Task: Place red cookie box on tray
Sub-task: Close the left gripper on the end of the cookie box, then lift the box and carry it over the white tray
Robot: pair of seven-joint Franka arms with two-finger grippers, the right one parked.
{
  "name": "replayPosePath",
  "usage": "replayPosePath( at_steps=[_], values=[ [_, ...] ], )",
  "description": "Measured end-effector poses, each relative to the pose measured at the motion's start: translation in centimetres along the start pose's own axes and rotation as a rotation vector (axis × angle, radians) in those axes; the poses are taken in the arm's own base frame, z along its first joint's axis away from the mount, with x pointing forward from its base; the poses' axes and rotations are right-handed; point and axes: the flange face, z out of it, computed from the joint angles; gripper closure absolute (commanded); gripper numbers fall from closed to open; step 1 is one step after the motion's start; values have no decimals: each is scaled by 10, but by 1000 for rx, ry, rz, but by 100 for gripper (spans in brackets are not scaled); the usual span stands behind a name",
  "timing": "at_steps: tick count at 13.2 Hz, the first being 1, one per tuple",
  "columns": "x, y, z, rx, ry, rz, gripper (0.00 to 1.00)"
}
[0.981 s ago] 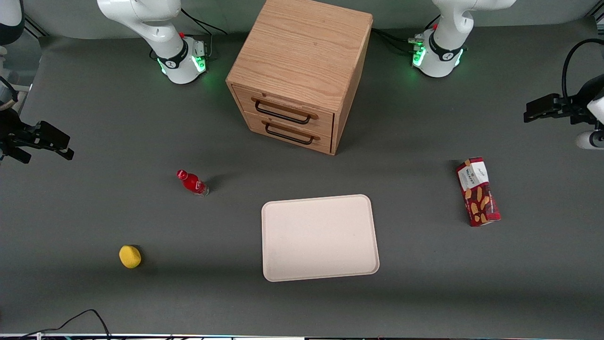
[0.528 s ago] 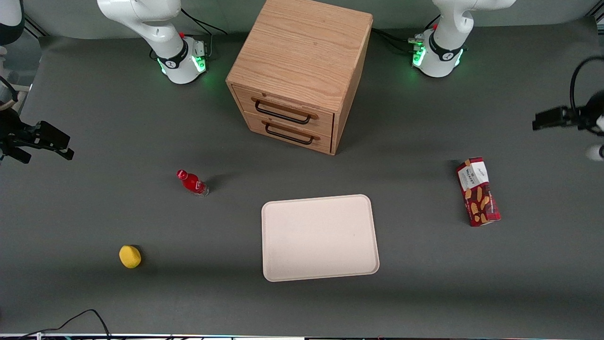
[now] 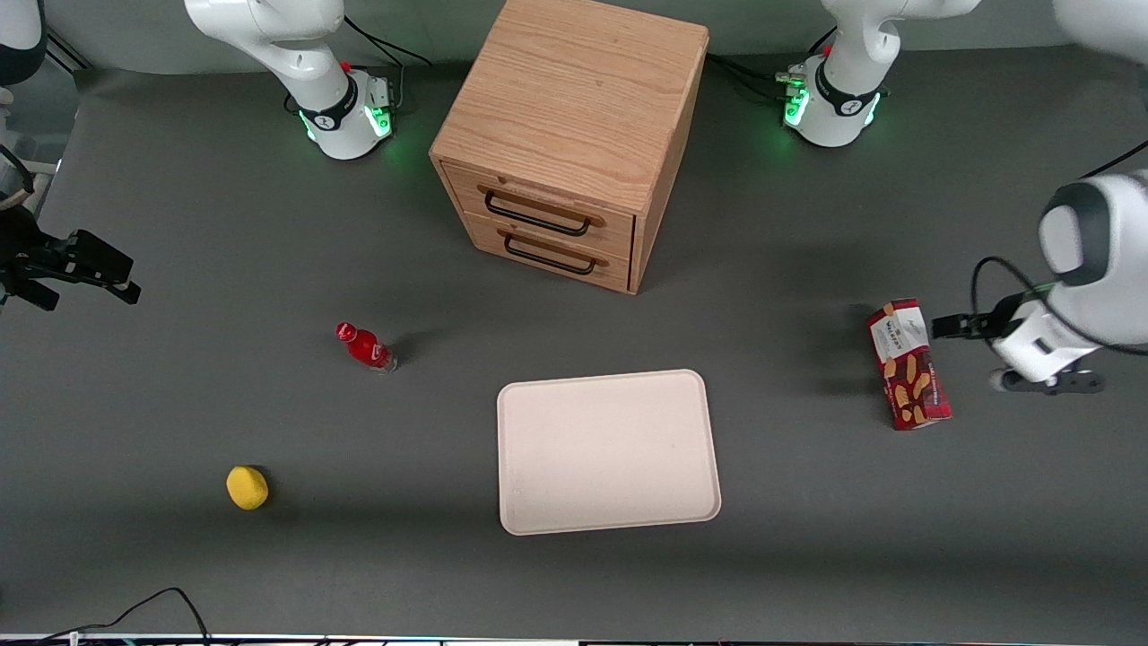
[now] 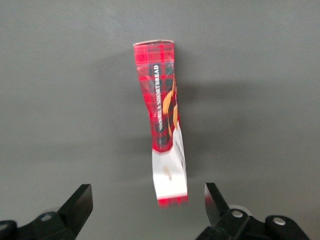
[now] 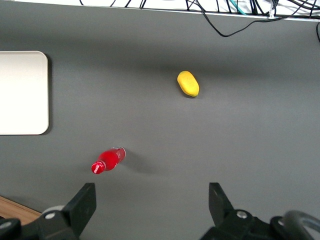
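The red cookie box (image 3: 908, 364) stands on its long narrow side on the grey table toward the working arm's end, its white label end farther from the front camera. In the left wrist view the box (image 4: 161, 120) stretches away from the fingers, label end nearest them. My left gripper (image 3: 946, 325) hovers beside and above that label end. It is open and empty (image 4: 148, 196), with the box end well below the spread fingers and not touched. The cream-white tray (image 3: 610, 453) lies empty at the table's middle, well apart from the box, and its edge shows in the right wrist view (image 5: 22, 92).
A wooden two-drawer cabinet (image 3: 569, 144) stands farther from the front camera than the tray. A small red bottle (image 3: 365, 347) and a yellow fruit (image 3: 247, 487) lie toward the parked arm's end.
My left arm has swung in from the table's edge and lowered, bringing the gripper closer to the box's label end. The box and tray have not moved.
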Motion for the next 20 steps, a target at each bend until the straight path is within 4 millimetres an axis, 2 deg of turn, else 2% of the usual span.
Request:
replayPosePath(
  at_steps=[1, 4, 5, 8, 11, 12, 13, 14, 15, 18, 19, 20],
  values=[
    [3, 0, 22, 5, 9, -1, 10],
    [7, -2, 67, 7, 62, -18, 81],
    [7, -2, 77, -3, 80, -32, 100],
    [6, -1, 91, -9, 98, -42, 100],
    [7, 0, 81, -14, 116, -43, 100],
    [8, 1, 70, -19, 127, -44, 100],
    [9, 2, 50, -28, 131, -42, 100],
    [12, 4, 20, -43, 125, -40, 100],
    [14, 6, -17, -59, 111, -41, 100],
    [9, 20, -147, -87, 102, -74, 100],
    [5, 30, -181, -91, 111, -95, 100],
    [1, 49, -206, -99, 121, -114, 100]
  ],
)
